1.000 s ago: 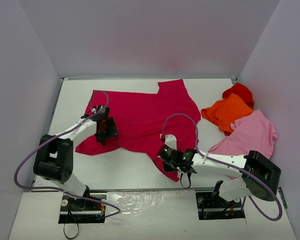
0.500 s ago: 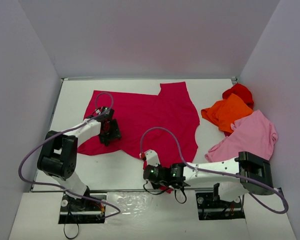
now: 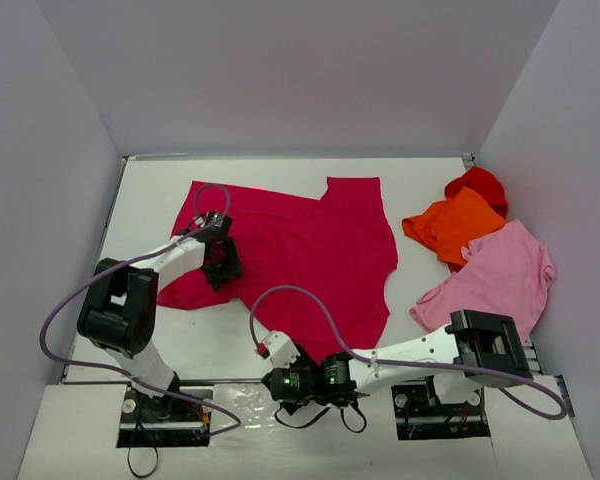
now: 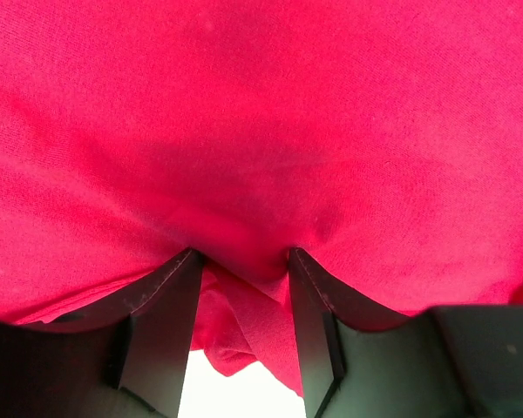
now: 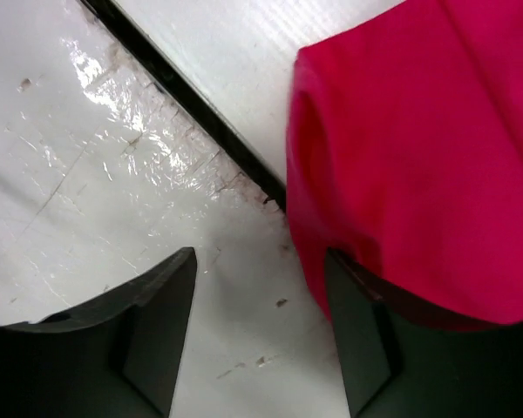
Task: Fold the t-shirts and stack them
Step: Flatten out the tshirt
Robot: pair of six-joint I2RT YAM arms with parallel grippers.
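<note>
The large crimson t-shirt [image 3: 300, 240] lies spread across the middle of the table. My left gripper [image 3: 220, 265] sits on its left edge; in the left wrist view the crimson cloth [image 4: 261, 113] fills the frame. A loose fold of it hangs between the part-closed fingers of the left gripper [image 4: 242, 254], unclamped. My right gripper [image 3: 285, 383] is at the table's near edge. In the right wrist view the right gripper [image 5: 261, 252] stands open, with the shirt's corner [image 5: 418, 148] lying against its right finger. The orange [image 3: 460, 225], bright red [image 3: 478, 183] and light pink [image 3: 500, 268] t-shirts lie crumpled at the right.
A dark seam [image 5: 192, 100] separates the white table from the glossy near strip [image 3: 230, 400], where the arm bases are bolted. Grey walls enclose the table on the left, back and right.
My right arm swept left and toward the near edge, dragging the crimson shirt's lower corner, then opened its jaws and let go. The left jaws narrowed a little around the cloth.
</note>
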